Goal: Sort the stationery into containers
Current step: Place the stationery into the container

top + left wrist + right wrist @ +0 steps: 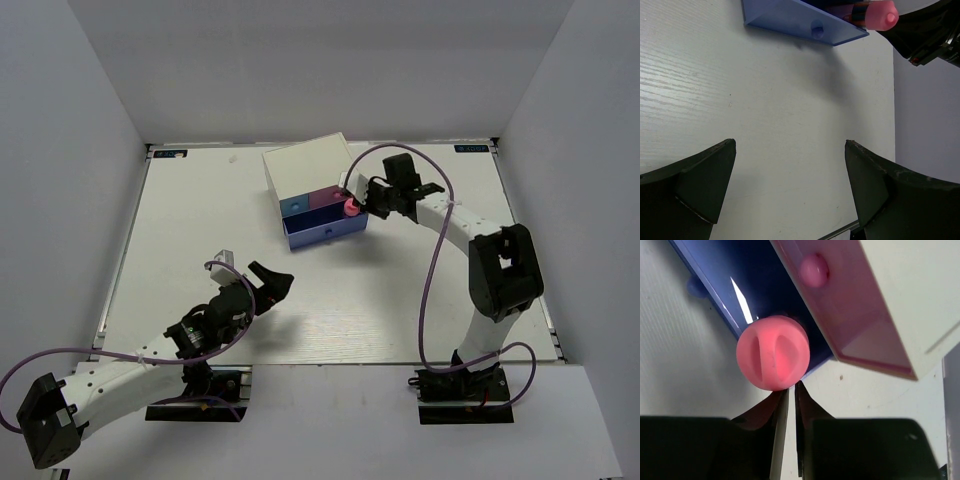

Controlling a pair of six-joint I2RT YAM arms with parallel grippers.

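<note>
The white drawer chest stands at the back middle, its wide periwinkle drawer pulled open. The pink tube sits at the drawer's right end, its round end sticking out past the rim. My right gripper is shut, its tips right against the tube's end and holding nothing. In the left wrist view the tube shows above the drawer front, with a dark and orange band on it. My left gripper is open and empty over bare table at the front left. The pot is hidden.
The light blue and pink drawer fronts are shut above the open drawer. The pink front's knob is close above the tube. White walls enclose the table on three sides. A purple cable loops off the right arm.
</note>
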